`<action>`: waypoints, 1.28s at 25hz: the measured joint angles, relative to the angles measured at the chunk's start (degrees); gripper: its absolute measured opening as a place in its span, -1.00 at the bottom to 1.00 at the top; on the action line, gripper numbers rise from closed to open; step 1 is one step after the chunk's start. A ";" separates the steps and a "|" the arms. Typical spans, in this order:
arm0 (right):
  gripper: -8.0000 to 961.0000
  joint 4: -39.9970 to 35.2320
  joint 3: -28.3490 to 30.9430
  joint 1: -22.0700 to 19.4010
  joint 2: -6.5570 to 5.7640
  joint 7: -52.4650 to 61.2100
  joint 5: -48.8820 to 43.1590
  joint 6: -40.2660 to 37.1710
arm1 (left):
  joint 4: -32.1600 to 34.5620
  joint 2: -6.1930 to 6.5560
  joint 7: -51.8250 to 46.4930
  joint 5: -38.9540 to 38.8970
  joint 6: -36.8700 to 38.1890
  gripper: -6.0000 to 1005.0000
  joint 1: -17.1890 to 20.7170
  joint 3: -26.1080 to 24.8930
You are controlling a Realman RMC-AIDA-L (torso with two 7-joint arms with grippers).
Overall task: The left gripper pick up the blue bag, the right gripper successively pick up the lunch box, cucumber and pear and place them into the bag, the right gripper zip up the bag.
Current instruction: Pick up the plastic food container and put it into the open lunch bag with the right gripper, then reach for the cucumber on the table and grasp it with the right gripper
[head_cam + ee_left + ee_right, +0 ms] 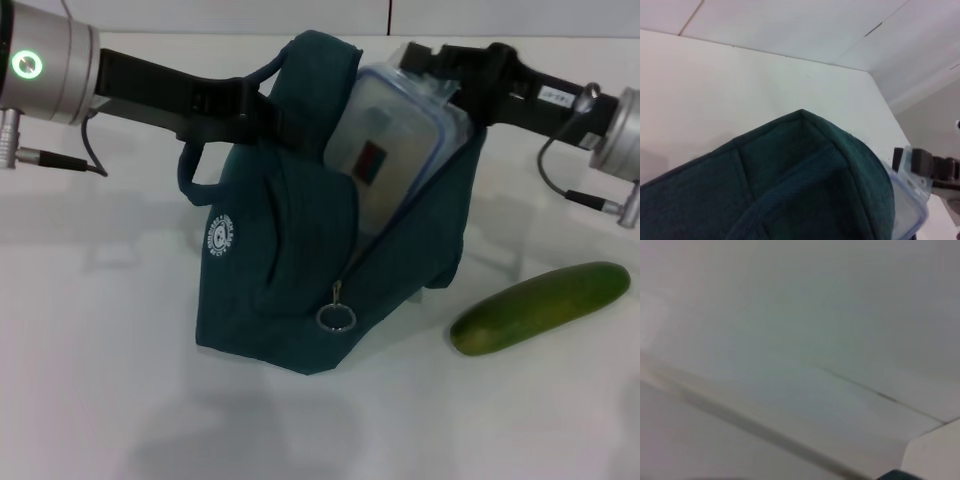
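The fingers of my left gripper (262, 105) are closed on the fabric at the top of the blue bag (290, 260), holding its upper edge up while its base rests on the worktop (120, 400). The right gripper (445, 75) comes in from the right with its fingers clamped on the top end of the lunch box (385, 140), which sits tilted in the bag's open mouth, lower end inside, upper end still sticking out.

Going near to far in the head view: bare worktop in front of me, then the ring zip pull (337, 316) hanging low on the bag's front, with the zip open above it. The cucumber (540, 307) lies on the worktop just right of the bag, apart from it. The round white logo (225, 235) is on the bag's left face.

My left wrist view adds only the bag's dark fabric (790, 185) close up, a corner of the lunch box lid (907, 205) and the right gripper's black fingers (920, 162) beyond it. My right wrist view gives me pale blurred surfaces and nothing of the grasp. I cannot see the pear in any view.
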 joint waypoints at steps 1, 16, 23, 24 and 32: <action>-0.59 -0.15 -0.46 0.26 0.04 -0.02 0.01 -0.21 | -0.02 0.02 0.08 0.00 -0.06 -0.87 0.00 0.00; -0.21 -6.84 -0.57 -4.50 -0.84 -0.53 0.78 -3.44 | -2.04 0.07 1.43 0.01 -0.54 -0.86 0.03 -1.49; -0.21 -12.44 -0.12 -11.62 -6.09 -5.46 -0.03 -4.16 | -2.18 0.04 1.47 -0.43 -0.58 -0.86 0.57 -1.58; -0.15 -12.66 -0.27 -11.90 -7.09 -6.17 -0.50 -4.42 | -2.18 -0.01 1.47 -0.44 -0.58 -0.86 0.65 -1.57; 0.40 -26.48 -0.70 -11.91 -13.38 -9.47 -22.45 -8.62 | -2.26 -0.18 2.13 -0.49 -0.56 -0.86 1.44 -3.42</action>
